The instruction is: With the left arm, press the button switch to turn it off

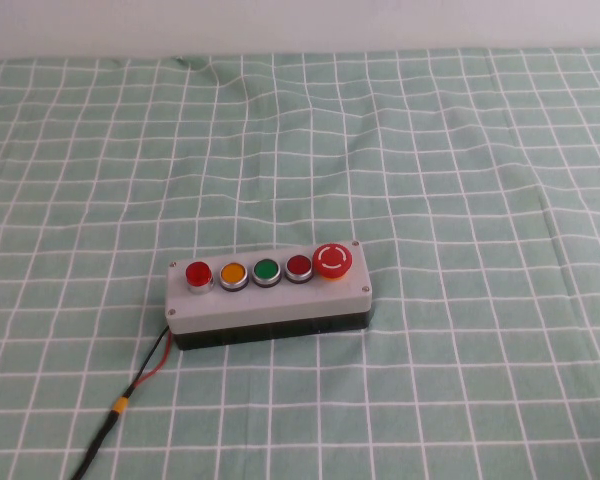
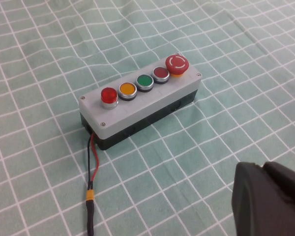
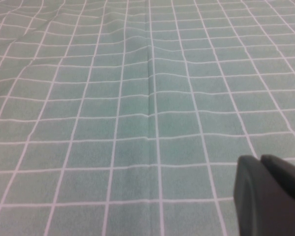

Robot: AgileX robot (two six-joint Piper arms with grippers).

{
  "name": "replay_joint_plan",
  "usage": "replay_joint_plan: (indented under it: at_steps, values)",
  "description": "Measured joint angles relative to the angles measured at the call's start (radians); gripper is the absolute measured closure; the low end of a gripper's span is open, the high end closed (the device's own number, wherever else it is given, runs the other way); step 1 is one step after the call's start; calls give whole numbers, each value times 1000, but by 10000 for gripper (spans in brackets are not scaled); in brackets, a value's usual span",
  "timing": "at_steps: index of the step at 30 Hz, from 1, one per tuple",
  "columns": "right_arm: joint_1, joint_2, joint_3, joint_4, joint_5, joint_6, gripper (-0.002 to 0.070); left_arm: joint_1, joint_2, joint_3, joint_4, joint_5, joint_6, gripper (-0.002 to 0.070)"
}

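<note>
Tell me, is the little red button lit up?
Cannot tell. The button switch looks bright red, unpressed. Left tool is far from it; right tool sits over bare cloth.

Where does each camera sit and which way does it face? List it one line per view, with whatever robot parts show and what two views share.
High view: raised on the robot's side, angled down at the checked cloth and the grey button box; no arm shows.
Left wrist view: on the left arm, facing the box and its button switch; the left end effector fills a corner, short of the box.
Right wrist view: on the right arm, facing bare cloth; the right end effector shows.
High and left wrist views share the box and its black cable.
</note>
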Motion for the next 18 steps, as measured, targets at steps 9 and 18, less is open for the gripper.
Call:
replay_joint_plan:
  at_steps: [9, 18]
  values:
    - [0, 0, 0, 0, 0, 0, 694, 0, 0, 1, 0, -46, 0, 677]
    - [0, 0, 0, 0, 0, 0, 694, 0, -34, 126, 6, -321, 8, 677]
